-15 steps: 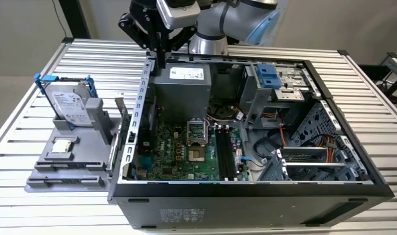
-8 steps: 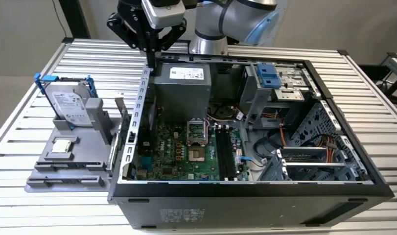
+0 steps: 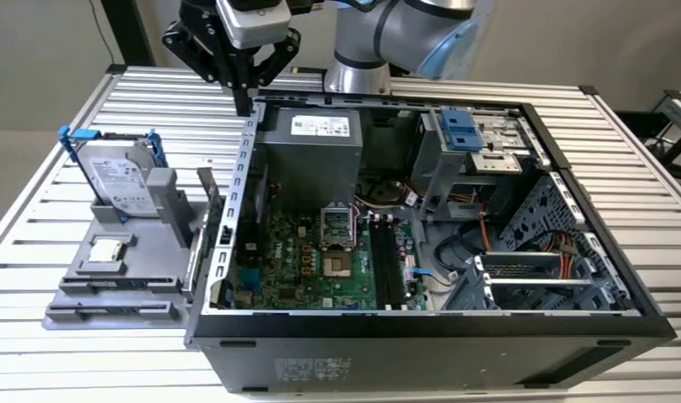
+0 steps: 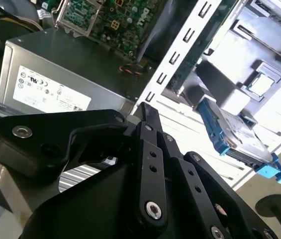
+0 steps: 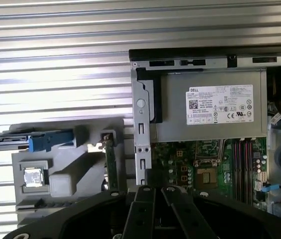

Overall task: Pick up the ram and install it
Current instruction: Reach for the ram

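The ram (image 3: 210, 220) is a thin stick standing on edge in the grey fixture (image 3: 116, 290), just outside the open computer case's wall on the exterior view's left. In the first wrist view the ram (image 5: 111, 164) shows edge-on as a narrow green strip. My gripper (image 3: 245, 106) hangs above the case's rear corner by that wall, well above and behind the ram, fingers shut with nothing between them. The closed fingers show in both wrist views (image 5: 154, 186) (image 4: 143, 107). The motherboard's long black slots (image 3: 383, 262) (image 5: 242, 159) lie inside the case.
On the fixture a silver hard drive in a blue-handled frame (image 3: 122, 180) (image 5: 50, 140) stands upright and a square processor chip (image 3: 107, 250) (image 5: 33, 178) lies flat. A grey power supply (image 3: 312, 151) (image 5: 210, 107) sits below the gripper. The case's metal wall (image 3: 242, 193) separates fixture and motherboard.
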`<state>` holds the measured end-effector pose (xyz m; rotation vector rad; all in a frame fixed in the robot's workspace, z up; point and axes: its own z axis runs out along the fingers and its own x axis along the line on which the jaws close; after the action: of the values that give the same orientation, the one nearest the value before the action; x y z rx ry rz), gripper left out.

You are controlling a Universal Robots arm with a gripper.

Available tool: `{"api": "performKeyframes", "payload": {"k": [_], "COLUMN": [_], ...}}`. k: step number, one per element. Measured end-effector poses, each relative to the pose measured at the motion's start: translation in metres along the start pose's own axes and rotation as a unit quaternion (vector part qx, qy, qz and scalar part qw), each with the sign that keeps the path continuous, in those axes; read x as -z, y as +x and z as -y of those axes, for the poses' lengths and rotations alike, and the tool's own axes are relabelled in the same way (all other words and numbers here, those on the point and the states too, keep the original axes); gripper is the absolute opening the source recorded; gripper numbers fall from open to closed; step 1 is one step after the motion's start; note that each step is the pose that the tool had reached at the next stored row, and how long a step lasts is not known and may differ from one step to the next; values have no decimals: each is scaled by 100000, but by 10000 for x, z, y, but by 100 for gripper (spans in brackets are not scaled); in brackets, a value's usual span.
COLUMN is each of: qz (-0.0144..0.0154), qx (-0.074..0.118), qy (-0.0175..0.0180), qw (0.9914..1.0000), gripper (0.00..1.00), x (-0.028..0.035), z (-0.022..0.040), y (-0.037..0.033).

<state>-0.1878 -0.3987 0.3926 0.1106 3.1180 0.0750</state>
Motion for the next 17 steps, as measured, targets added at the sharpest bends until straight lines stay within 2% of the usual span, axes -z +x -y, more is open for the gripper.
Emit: {"api": "performKeyframes", "payload": {"k": [8,17], "qz": [0,0], "qx": [0,5], "qy": [2,1], "qw": [100000,100000], "gripper": [0,0], "x": [4,10], "z": [13,30], "y": [184,420]}}
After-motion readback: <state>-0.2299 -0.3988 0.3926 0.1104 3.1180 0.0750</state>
